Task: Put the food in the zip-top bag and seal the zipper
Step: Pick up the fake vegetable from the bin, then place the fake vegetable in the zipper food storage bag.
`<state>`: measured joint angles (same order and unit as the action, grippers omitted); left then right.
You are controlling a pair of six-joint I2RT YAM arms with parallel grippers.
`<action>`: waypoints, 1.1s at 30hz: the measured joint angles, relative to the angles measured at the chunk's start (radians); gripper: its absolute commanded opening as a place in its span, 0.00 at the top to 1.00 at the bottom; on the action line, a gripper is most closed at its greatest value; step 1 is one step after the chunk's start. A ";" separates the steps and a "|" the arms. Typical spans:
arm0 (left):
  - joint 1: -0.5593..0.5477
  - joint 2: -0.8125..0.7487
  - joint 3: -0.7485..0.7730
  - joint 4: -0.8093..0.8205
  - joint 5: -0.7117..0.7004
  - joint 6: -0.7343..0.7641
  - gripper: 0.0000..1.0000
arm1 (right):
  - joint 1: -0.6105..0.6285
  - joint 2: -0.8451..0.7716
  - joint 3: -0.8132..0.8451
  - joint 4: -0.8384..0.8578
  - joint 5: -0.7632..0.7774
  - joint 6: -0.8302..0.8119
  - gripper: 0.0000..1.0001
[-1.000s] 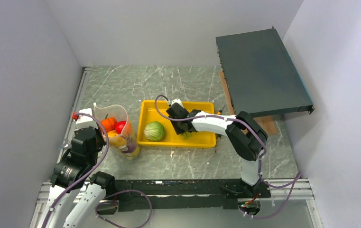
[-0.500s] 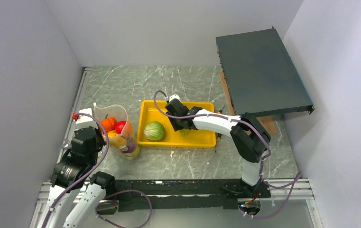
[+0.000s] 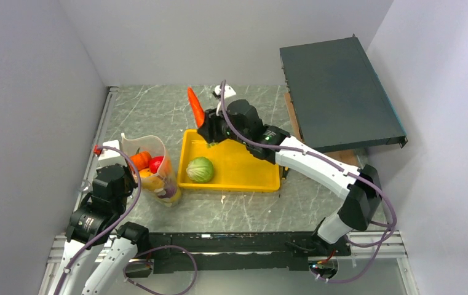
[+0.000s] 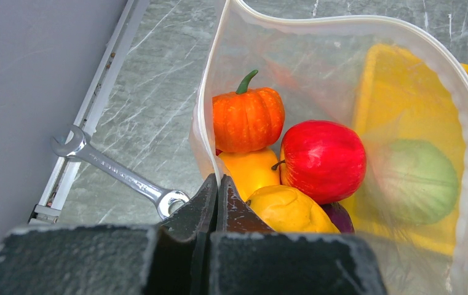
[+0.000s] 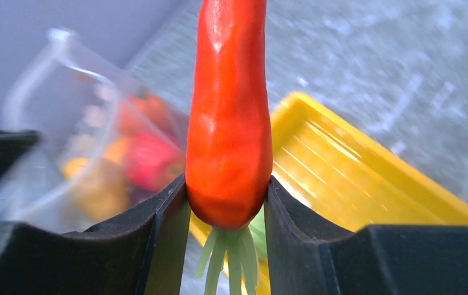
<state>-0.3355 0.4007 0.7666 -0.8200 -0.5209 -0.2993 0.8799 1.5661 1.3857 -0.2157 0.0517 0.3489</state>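
The clear zip-top bag (image 3: pixel 154 169) stands open at the left of the table. My left gripper (image 4: pixel 218 184) is shut on its near rim, pinching the whitish zipper (image 4: pixel 210 101). Inside the bag lie an orange pumpkin (image 4: pixel 248 118), a red apple (image 4: pixel 323 160), yellow pieces (image 4: pixel 289 209) and a bit of purple onion (image 4: pixel 340 216). My right gripper (image 3: pixel 210 131) is shut on the carrot (image 5: pixel 230 117), lifted above the far left corner of the yellow tray (image 3: pixel 253 181), tip pointing up. The green cabbage (image 3: pixel 200 169) rests in the tray.
A silver wrench (image 4: pixel 117 172) lies on the marble table left of the bag, beside the wall rail. A dark metal case (image 3: pixel 337 92) on a wooden block stands at the back right. Grey walls close in the left, back and right.
My right gripper has risen out of the tray with the carrot and swung back and to the left. The left gripper and bag have not moved.
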 measured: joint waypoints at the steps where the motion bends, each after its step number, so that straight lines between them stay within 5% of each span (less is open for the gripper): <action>1: 0.000 0.000 0.000 0.000 0.000 0.000 1.00 | 0.013 -0.004 0.017 0.034 -0.017 0.004 0.95; 7: 0.000 0.000 0.000 0.000 0.000 0.000 1.00 | 0.132 0.030 0.134 0.174 -0.070 0.010 0.94; 16: 0.000 0.000 0.000 0.000 -0.001 -0.001 1.00 | 0.246 0.304 0.446 0.269 -0.136 -0.011 0.95; 25: 0.000 0.000 0.000 0.000 -0.002 -0.001 1.00 | 0.280 0.475 0.486 0.219 -0.139 -0.040 0.96; 33: 0.000 -0.005 0.000 0.000 -0.002 -0.001 1.00 | 0.307 0.427 0.379 0.195 -0.135 -0.060 0.96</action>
<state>-0.3355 0.3962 0.7666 -0.8200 -0.5224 -0.3004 1.1870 1.9934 1.7649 -0.0204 -0.0837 0.2893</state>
